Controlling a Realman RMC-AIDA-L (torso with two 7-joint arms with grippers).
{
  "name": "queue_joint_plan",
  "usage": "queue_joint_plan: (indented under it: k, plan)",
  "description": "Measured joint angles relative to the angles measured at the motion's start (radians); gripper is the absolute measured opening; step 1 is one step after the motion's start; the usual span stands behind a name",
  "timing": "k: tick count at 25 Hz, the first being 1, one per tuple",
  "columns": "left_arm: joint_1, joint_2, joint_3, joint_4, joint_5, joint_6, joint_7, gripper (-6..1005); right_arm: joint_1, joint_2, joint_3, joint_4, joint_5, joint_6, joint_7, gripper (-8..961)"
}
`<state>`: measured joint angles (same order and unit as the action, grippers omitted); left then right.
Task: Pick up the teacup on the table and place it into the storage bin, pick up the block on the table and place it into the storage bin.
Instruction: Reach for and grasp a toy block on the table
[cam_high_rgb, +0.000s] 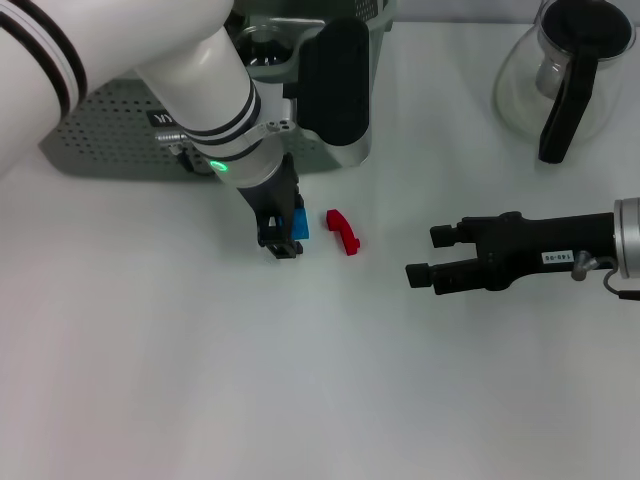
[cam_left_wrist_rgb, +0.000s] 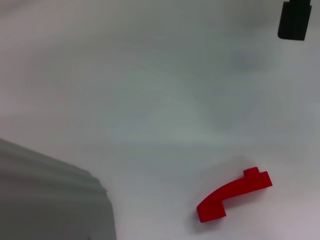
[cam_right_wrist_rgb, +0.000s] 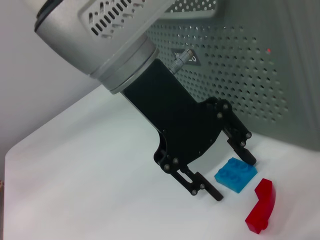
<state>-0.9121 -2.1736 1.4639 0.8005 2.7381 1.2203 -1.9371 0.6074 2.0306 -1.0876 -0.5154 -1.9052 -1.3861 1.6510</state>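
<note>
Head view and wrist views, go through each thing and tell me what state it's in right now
Left hand: closed on the blue block, fingers either side.
Blue block: flat on the table, gripped by the left hand.
Red curved piece: lying loose beside the blue block.
Right hand: open, holding nothing, off to the right.
Storage bin: upright behind the left arm.
Glass pitcher: upright, far right.

Storage bin (cam_high_rgb: 120, 135) at the table's (cam_high_rgb: 150, 380) far left, pitcher (cam_high_rgb: 565, 75) far right. Block (cam_right_wrist_rgb: 236, 173) near the middle between left gripper's (cam_right_wrist_rgb: 235, 175) fingers; curved piece (cam_high_rgb: 343, 231) just right of it. Right gripper (cam_high_rgb: 422, 255) farther right, apart
</note>
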Motion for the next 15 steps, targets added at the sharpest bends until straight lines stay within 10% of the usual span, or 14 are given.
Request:
queue_joint_plan:
  k: [15]
  plan:
    - [-0.017, 0.003, 0.000, -0.015, 0.000, -0.001, -0.010, 534, -0.001, -0.001, 0.000, 0.000, 0.000, 0.001, -0.002, 898]
